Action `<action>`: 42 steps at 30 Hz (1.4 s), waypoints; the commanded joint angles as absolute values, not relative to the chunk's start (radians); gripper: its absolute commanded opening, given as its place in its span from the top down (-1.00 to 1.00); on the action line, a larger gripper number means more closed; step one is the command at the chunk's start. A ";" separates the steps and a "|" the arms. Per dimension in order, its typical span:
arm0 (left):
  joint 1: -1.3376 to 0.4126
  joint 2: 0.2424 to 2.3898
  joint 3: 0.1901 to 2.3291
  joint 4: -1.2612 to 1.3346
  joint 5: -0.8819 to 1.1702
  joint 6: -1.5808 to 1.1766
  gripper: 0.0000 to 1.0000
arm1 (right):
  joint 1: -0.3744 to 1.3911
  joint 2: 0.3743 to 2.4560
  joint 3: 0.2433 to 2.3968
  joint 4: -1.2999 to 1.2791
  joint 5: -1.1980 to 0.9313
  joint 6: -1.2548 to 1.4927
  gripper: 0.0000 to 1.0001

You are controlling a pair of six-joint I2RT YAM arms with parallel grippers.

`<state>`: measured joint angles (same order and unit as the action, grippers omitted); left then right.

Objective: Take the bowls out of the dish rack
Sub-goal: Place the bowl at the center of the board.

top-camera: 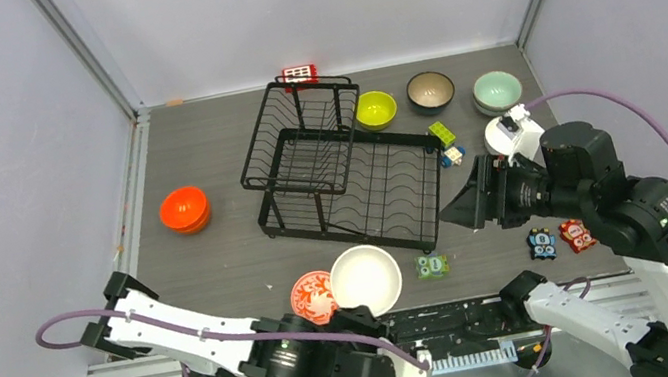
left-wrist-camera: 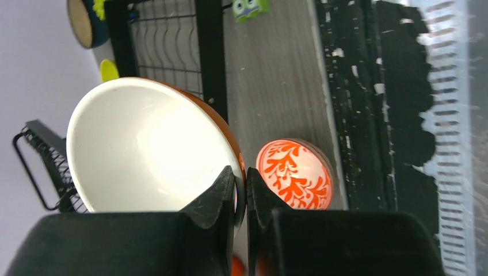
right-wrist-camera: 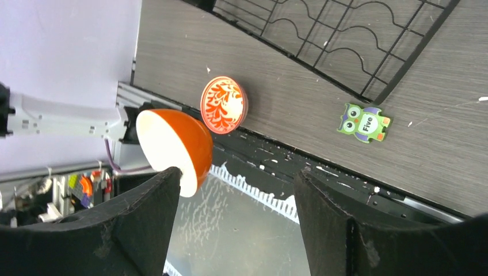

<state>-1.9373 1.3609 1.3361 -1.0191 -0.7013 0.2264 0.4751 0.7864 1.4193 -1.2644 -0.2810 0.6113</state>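
The black wire dish rack [top-camera: 338, 173] stands mid-table, and I see no bowl in it. My left gripper [left-wrist-camera: 240, 178] is shut on the rim of an orange bowl with a white inside [left-wrist-camera: 149, 144], held tilted above the table's near edge [top-camera: 366, 280]. Just left of it a white bowl with a red floral pattern [top-camera: 313, 296] lies on the table. My right gripper [top-camera: 450, 214] hovers right of the rack, open, with nothing between its fingers [right-wrist-camera: 237, 178]. The held bowl [right-wrist-camera: 175, 146] and the floral bowl [right-wrist-camera: 223, 105] both show in the right wrist view.
Stacked orange bowls [top-camera: 185, 210] sit at the left. Lime green [top-camera: 376, 110], dark brown [top-camera: 431, 90] and pale mint [top-camera: 498, 92] bowls line the back right. An owl block [top-camera: 432, 266], a green block [top-camera: 443, 133], a red gridded block [top-camera: 299, 75] and toy figures [top-camera: 561, 239] lie around.
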 commanded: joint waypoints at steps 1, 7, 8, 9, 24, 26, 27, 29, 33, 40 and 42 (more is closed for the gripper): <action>-1.943 1.279 1.330 -0.936 -0.522 0.270 1.00 | 0.535 0.816 1.498 -1.340 -0.258 0.514 -0.50; -1.942 1.278 1.324 -0.946 -0.379 0.244 0.99 | 0.629 0.871 1.502 -1.349 -0.214 0.475 -0.45; -1.943 1.279 1.321 -0.946 -0.366 0.236 0.99 | 0.650 0.886 1.502 -1.346 -0.188 0.473 -0.46; -1.943 1.282 1.319 -0.948 -0.354 0.224 1.00 | 0.675 0.896 1.502 -1.340 -0.170 0.475 -0.45; -1.944 1.243 1.216 -0.902 -0.402 0.159 1.00 | 1.202 1.011 1.310 -1.072 0.096 0.750 -0.37; -1.942 1.236 1.205 -0.897 -0.407 0.153 0.99 | 1.235 1.022 1.273 -1.019 0.114 0.783 -0.29; -1.942 1.231 1.200 -0.893 -0.411 0.151 0.99 | 1.244 1.028 1.260 -1.003 0.126 0.797 -0.25; -1.944 1.221 1.187 -0.881 -0.413 0.150 1.00 | 1.260 1.046 1.243 -0.977 0.133 0.815 -0.18; -1.944 1.208 1.178 -0.873 -0.415 0.150 0.99 | 1.282 1.085 1.232 -0.955 0.138 0.832 -0.09; -1.944 1.196 1.165 -0.873 -0.410 0.130 0.99 | 1.297 1.117 1.219 -0.956 0.168 0.838 0.10; -1.945 1.195 1.163 -0.871 -0.409 0.121 1.00 | 1.302 1.119 1.214 -0.956 0.172 0.836 0.16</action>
<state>-1.9381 1.2297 1.1664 -0.9230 -0.3855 0.1429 1.2919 1.1210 1.2152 -0.9909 0.1246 0.8181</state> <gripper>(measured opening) 0.098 0.446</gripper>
